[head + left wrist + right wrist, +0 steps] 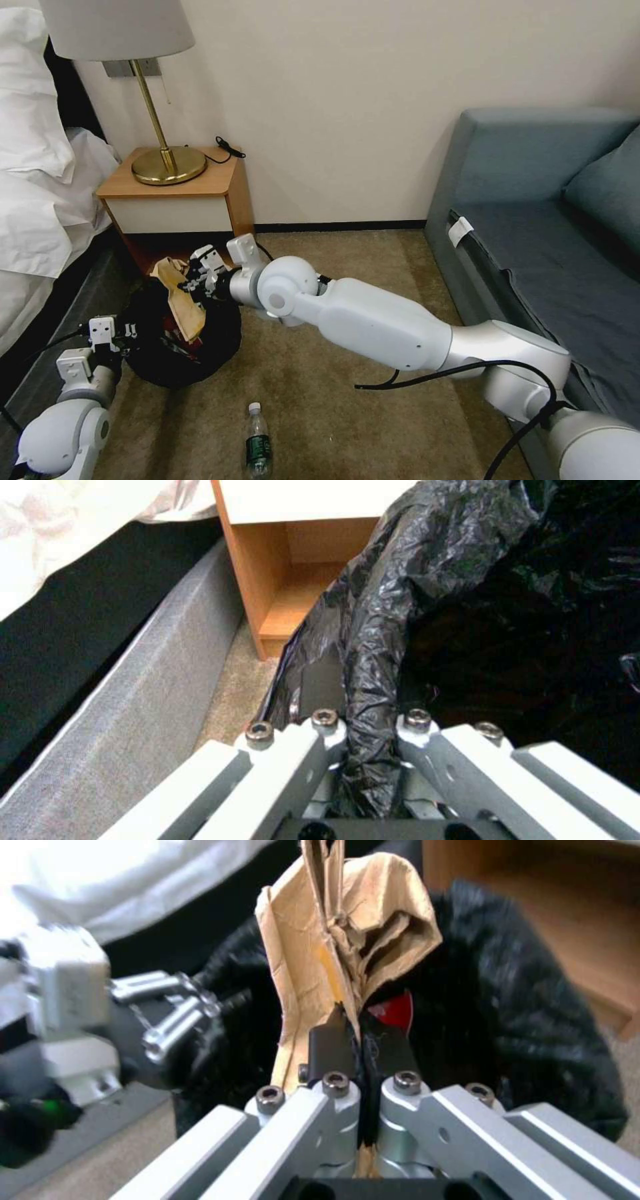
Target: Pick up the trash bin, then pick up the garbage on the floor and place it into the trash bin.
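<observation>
1. Pinching the brown bag [347,940] between closed fingers, the right gripper [193,280] hangs over the bin's far rim, by the nightstand [200,180].
2. The left gripper [363,740] is clamped on the bin [180,333] liner's near edge, the bin standing on the carpet beside the bed.
3. A red wrapper [393,1010] lies inside the bin, under the paper.
4. The bottle [257,440] lies on the carpet, well apart, nearer the robot.
5. Step in hand, as I judge: dropping the bag in.
6. Next calls for the fingers to part with the paper wholly above the opening; the bottle remains.
</observation>
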Tool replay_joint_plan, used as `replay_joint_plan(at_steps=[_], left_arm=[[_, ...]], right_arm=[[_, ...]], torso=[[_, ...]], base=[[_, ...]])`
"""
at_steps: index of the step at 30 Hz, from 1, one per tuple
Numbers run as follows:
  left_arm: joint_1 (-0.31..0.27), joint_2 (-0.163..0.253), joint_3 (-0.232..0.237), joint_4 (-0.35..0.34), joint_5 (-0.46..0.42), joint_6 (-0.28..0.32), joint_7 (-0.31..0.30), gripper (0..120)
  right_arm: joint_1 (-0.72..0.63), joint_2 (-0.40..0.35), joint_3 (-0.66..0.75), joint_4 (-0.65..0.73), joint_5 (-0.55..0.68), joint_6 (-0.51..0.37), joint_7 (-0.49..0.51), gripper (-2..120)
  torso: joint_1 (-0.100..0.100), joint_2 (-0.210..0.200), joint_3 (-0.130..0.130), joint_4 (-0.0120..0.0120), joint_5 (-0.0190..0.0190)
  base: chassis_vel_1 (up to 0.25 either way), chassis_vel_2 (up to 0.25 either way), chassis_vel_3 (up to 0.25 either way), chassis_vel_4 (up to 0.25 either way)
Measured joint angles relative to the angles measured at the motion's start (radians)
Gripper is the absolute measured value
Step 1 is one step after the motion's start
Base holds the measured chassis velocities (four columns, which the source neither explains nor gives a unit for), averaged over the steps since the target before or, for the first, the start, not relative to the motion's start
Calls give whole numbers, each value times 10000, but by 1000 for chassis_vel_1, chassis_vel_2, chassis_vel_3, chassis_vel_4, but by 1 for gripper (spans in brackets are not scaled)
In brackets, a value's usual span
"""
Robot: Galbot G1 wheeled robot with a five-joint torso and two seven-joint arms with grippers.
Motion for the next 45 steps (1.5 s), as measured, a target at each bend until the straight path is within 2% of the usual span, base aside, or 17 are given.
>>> replay_joint_plan(at_steps=[4, 6, 7, 9, 10, 12, 13, 15, 16, 18, 23, 26, 30, 37, 42, 45], left_arm=[[-34, 31, 18, 67, -16, 0, -1, 1], [-77, 54, 31, 138, -33, 0, 4, 1], [-77, 54, 31, 138, -33, 0, 4, 1], [-111, 68, 37, 191, -46, 0, 4, 1], [-111, 68, 37, 191, -46, 0, 4, 1], [-132, 91, 42, 240, -67, -3, 11, 1], [-132, 91, 42, 240, -67, -3, 11, 1], [-160, 127, 43, 309, -88, -13, 15, 1], [-160, 127, 43, 309, -88, -13, 15, 1], [-186, 154, 41, 357, -128, -30, 17, 1], [-198, 175, 38, 395, -165, -41, 25, 1], [-203, 190, 31, 422, -209, -55, 26, 1], [-199, 198, 29, 431, -249, -67, 26, 1], [-211, 281, -5, 483, -318, -97, 27, 1], [-235, 362, -71, 503, -467, -113, -5, 1], [-260, 428, -122, 505, -632, -105, -137, 1]], right_arm=[[-204, 152, -162, -257, -176, -20, 119, 5], [-319, 247, -257, -339, -255, -31, 152, 17], [-319, 247, -257, -339, -255, -31, 152, 17], [-381, 286, -308, -366, -308, -31, 175, 28], [-381, 286, -308, -366, -308, -31, 175, 28], [-424, 285, -342, -367, -328, -31, 192, 39], [-424, 285, -342, -367, -328, -31, 192, 39], [-438, 257, -362, -363, -331, -33, 196, 51], [-438, 257, -362, -363, -331, -33, 196, 51], [-438, 240, -407, -362, -364, -35, 197, 62], [-439, 247, -420, -379, -397, -36, 197, 74], [-430, 297, -396, -429, -443, -32, 211, 93], [-373, 316, -371, -443, -396, -32, 253, 99], [-251, 163, -285, -322, -322, -34, 387, 100], [-169, -255, -218, -23, 63, -334, 1052, 100], [-141, -609, -213, 222, 544, -825, 2062, 100]], torso=[[0, 0, 0, 0, 0], [0, 0, 0, 1, 1], [0, 0, 0, 1, 1], [0, 0, 0, 1, 1], [0, 0, 0, 1, 1], [0, 0, 0, 1, 1], [0, 0, 0, 1, 1], [0, 0, 0, 1, 1], [0, 0, 0, 1, 1], [0, 0, 0, 1, 2], [0, 0, 0, 1, 2], [0, 0, 0, 1, 2], [0, -1, 0, 2, 2], [0, 0, 0, 3, 2], [0, 0, 0, 0, 3], [0, 0, 0, 1, 3]], base=[[0, 0, 0, 0], [0, 0, 0, 0], [0, 0, 0, 0], [0, 0, 0, 0], [0, 0, 0, 0], [0, 0, 0, 0], [0, 0, 0, 0], [0, 0, 0, 0], [0, 0, 0, 0], [0, 0, 0, 0], [0, 0, 0, 0], [0, 0, 0, 0], [0, 0, 0, 0], [0, 0, 0, 0], [0, 0, 0, 0], [0, 0, 0, 0]])
